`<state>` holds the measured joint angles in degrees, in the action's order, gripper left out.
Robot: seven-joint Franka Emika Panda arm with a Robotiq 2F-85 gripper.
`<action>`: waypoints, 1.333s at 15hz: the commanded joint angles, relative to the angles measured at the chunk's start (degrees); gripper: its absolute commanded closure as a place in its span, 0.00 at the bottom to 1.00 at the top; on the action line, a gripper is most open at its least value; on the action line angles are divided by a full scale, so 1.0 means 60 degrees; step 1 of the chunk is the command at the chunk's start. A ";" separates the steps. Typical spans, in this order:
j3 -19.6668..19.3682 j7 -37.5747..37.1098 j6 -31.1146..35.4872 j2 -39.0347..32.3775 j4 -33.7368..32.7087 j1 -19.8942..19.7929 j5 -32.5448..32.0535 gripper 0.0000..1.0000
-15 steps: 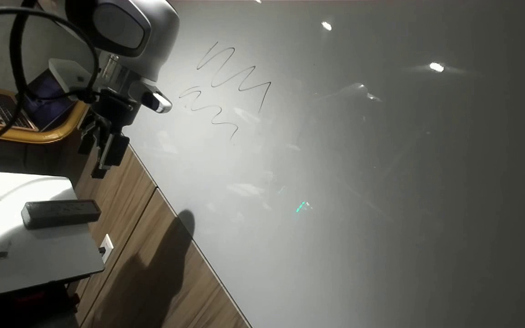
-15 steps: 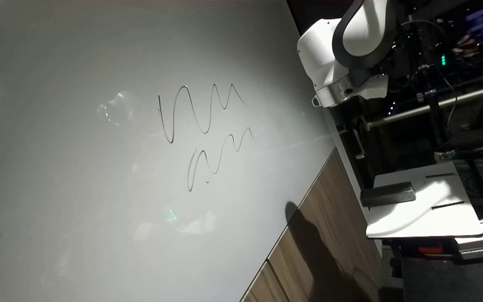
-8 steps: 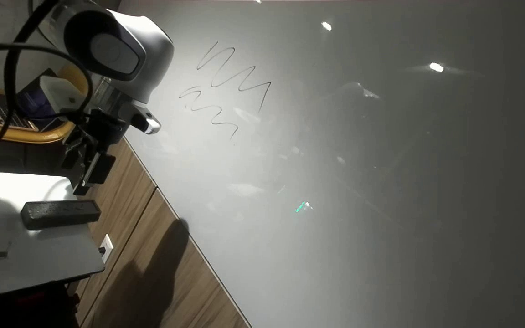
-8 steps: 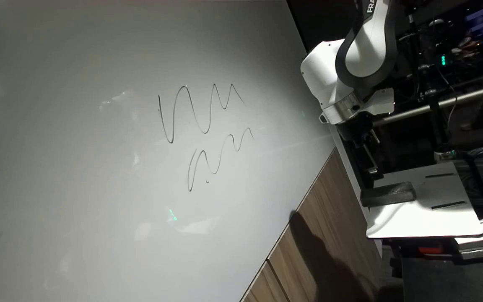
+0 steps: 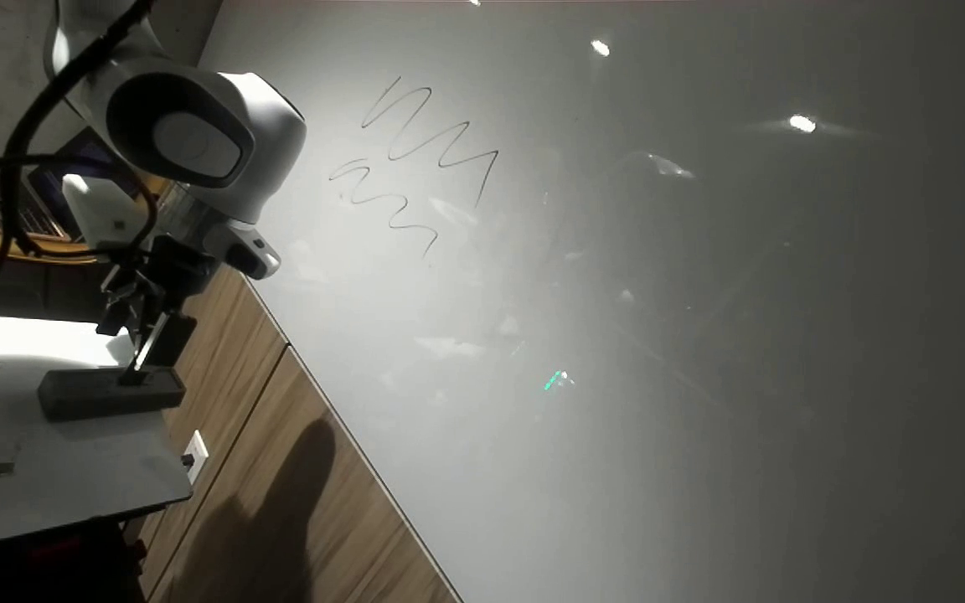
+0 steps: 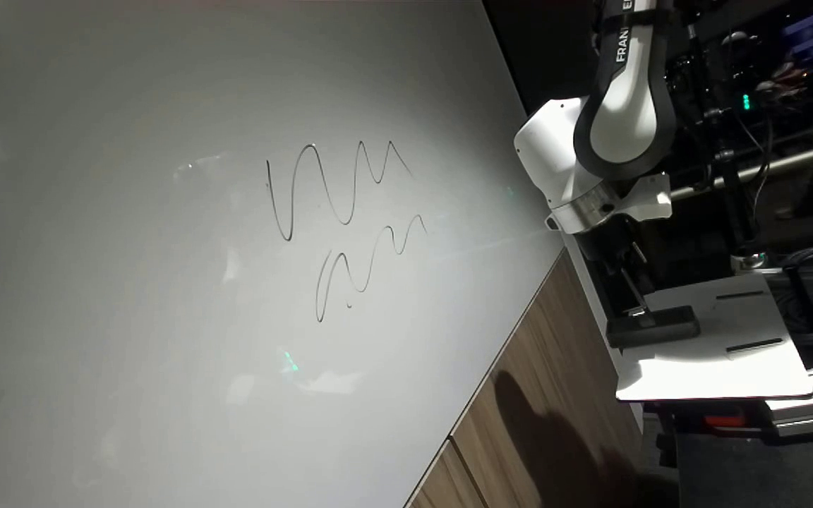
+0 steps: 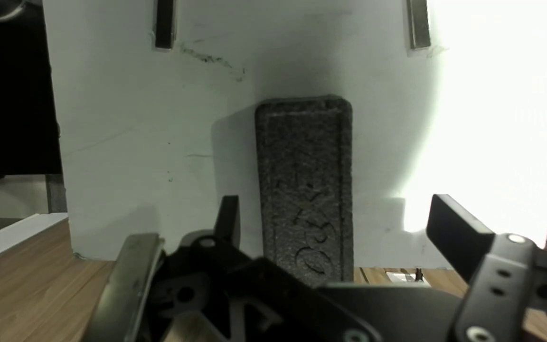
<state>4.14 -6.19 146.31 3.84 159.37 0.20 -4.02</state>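
Black two-finger gripper is over the flat white platform, fingers spread wide, one on each side of a dark grey oblong felt-like block; contact, can't tell. Block lies on the platform, one end sticking out past its edge. Brown wood-grain panels just beside the platform; glossy pale grey board with two black wavy lines farther from it.

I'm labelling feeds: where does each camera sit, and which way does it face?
An exterior view: standing apart from the arm at picture left, facing the whiteboard.
An exterior view: also apart, facing the whiteboard, slotted panel and arm at picture right.
Wrist view: on the arm, behind open fingers at picture bottom, facing the felt eraser.
Both exterior views share whiteboard, arm and felt eraser.
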 commanded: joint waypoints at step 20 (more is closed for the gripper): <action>-0.0268 0.0004 0.0938 -0.0873 -0.0030 0.0067 -0.0477 0.00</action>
<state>3.43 -5.96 150.06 -0.54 159.25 0.20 -5.36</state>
